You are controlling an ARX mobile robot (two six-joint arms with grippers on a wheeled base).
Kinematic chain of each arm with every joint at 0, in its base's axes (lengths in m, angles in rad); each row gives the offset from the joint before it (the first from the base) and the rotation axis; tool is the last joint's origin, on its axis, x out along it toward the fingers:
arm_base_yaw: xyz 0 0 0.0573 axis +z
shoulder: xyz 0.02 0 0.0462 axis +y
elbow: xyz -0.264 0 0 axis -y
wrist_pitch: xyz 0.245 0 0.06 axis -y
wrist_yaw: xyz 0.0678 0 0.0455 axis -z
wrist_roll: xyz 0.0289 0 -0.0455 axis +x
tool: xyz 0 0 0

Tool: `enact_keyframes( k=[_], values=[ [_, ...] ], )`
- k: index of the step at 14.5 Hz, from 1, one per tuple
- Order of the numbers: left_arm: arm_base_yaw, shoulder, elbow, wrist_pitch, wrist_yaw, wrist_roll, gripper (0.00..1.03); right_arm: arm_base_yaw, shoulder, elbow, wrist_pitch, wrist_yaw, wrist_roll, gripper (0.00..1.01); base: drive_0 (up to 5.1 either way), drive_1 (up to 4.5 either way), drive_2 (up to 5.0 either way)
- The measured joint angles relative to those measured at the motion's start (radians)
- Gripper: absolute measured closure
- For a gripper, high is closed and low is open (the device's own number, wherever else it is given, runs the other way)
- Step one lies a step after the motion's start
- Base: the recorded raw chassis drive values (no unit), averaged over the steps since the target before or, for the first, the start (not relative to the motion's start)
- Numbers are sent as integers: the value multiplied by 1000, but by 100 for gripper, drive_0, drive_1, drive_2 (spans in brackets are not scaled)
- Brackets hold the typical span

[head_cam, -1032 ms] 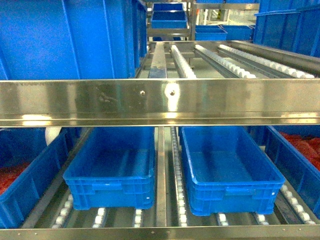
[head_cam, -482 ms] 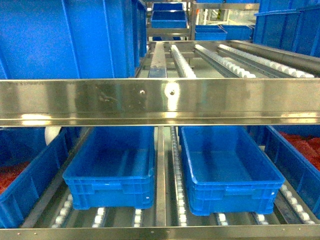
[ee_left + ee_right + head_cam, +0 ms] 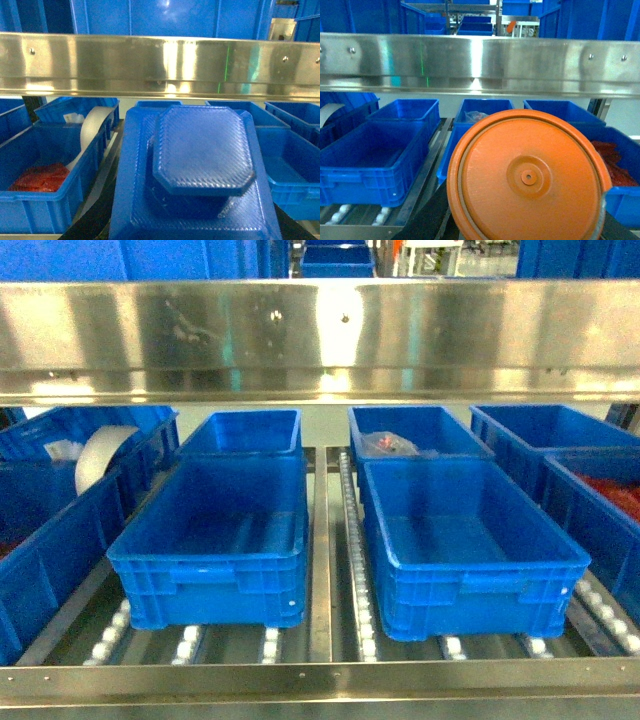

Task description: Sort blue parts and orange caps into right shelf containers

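Head view: a steel rail [image 3: 320, 335] spanned the top. Below it, two blue bins [image 3: 215, 540] sat side by side on the roller shelf [image 3: 335, 640], smaller bins behind and room above them. No arm appeared.

Left wrist view: a blue part [image 3: 200, 165] filled the foreground, hiding the left gripper; its grip could not be told.

Right wrist view: an orange cap [image 3: 527, 175] likewise hid the right gripper; state unknown.

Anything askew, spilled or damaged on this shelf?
Nothing stands out. The two front bins sit square on the rollers and look empty. A blue part and an orange cap fill the wrist views, unspilled.
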Motion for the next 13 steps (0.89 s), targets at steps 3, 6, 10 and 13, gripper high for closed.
enact_keyframes(
  k=[3, 6, 10, 13],
  values=[
    [0, 0, 0, 1, 0, 0, 60, 0, 0, 0, 0, 1, 2, 57, 0, 0, 0],
    [0, 0, 0, 0, 0, 0, 60, 0, 0, 0, 0, 0, 7, 57, 0, 0, 0],
    [0, 0, 0, 0, 0, 0, 60, 0, 0, 0, 0, 1, 7, 57, 0, 0, 0],
    [0, 0, 0, 0, -1, 0, 60, 0, 0, 0, 0, 1, 8, 57, 0, 0, 0]
  ],
)
